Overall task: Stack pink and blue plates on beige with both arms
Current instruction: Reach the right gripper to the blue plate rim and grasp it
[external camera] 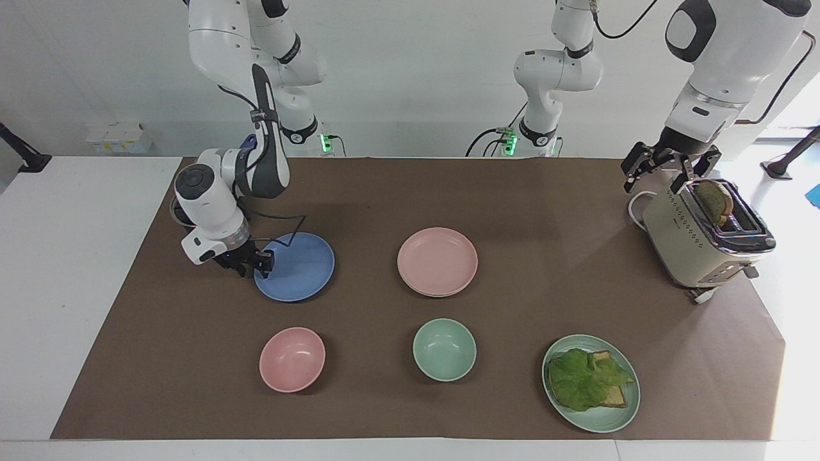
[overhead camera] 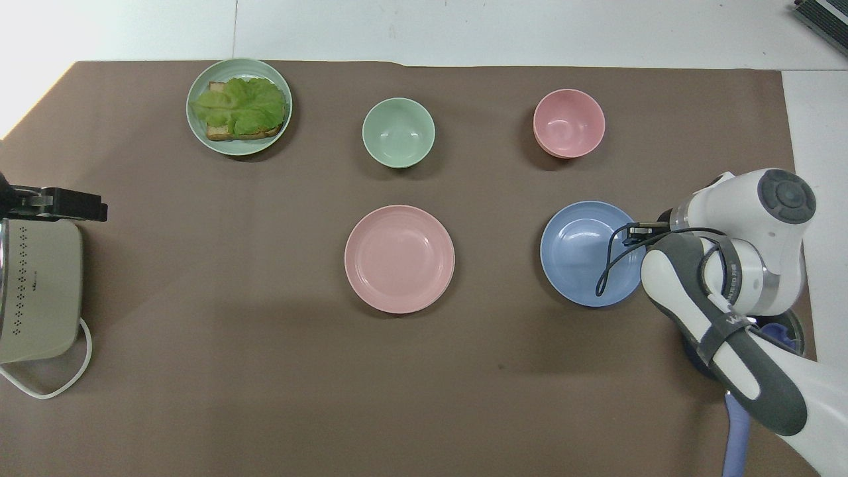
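My right gripper (external camera: pixel 261 264) is down at the rim of the blue plate (external camera: pixel 301 266), on the edge toward the right arm's end of the table. Whether it has closed on that rim I cannot tell. My own black cable (external camera: pixel 286 225) loops over the plate. The grey strap (overhead camera: pixel 729 324) on that arm carries white lettering, but I cannot read it whole.

The blue plate lies flat on the brown mat (external camera: pixel 512 192). The pink bowl (external camera: pixel 292 359) sits farther from me than the blue plate and well apart from it.

The pink plate (external camera: pixel 437 259) lies near the middle of the mat, beside the blue one and clear of it. A second rim shows just under its edge, which I take for the beige plate (external camera: pixel 430 294) beneath it. The green bowl (external camera: pixel 444 349) stands farther from me than this pair, apart from them.

Toward the left arm's end, the green plate (external camera: pixel 602 419) holds lettuce (external camera: pixel 583 378) lying over toast (external camera: pixel 616 398).

My left gripper (external camera: pixel 666 169) waits in the air over the cream toaster (external camera: pixel 685 246), fingers spread wide and holding nothing. A bread slice (external camera: pixel 714 200) stands in the slot. The toaster's side has rows of dots and a small mark that I cannot read.

Nothing lies between the blue plate and the pink plate.
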`<state>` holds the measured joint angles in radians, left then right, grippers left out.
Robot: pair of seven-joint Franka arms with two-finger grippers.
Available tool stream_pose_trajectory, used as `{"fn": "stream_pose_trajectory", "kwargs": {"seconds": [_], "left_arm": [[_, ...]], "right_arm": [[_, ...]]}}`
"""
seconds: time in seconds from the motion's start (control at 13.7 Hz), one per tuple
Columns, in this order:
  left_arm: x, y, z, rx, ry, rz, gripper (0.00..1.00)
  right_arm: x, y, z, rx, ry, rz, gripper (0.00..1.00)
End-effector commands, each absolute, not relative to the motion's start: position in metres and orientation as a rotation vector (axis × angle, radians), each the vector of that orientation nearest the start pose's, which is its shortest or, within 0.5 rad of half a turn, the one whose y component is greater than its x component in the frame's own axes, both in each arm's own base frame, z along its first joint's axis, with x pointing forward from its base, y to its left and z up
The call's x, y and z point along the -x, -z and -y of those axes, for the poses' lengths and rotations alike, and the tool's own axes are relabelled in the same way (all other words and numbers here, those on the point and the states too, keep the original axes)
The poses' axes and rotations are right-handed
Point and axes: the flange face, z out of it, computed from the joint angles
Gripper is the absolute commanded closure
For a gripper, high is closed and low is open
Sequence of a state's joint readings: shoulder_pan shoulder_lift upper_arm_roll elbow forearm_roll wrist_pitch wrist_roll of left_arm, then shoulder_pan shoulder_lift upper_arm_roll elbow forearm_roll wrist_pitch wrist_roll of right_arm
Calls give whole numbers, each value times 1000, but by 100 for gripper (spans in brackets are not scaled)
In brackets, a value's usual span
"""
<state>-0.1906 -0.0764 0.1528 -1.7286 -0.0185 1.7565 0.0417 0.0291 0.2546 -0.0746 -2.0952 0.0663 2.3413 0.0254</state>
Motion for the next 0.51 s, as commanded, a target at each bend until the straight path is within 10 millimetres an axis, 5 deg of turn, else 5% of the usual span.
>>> {"fn": "stream_pose_trajectory", "kwargs": {"seconds": [0.0,0.44], "left_arm": [[-543,-614,17,3148,156,-132,0],[-543,-614,17,3148,156,-132,0]], "right_arm": [[-574,-299,26,3054,15,-213,100],[-576,-335,11,3030,73,-193,100]]}}
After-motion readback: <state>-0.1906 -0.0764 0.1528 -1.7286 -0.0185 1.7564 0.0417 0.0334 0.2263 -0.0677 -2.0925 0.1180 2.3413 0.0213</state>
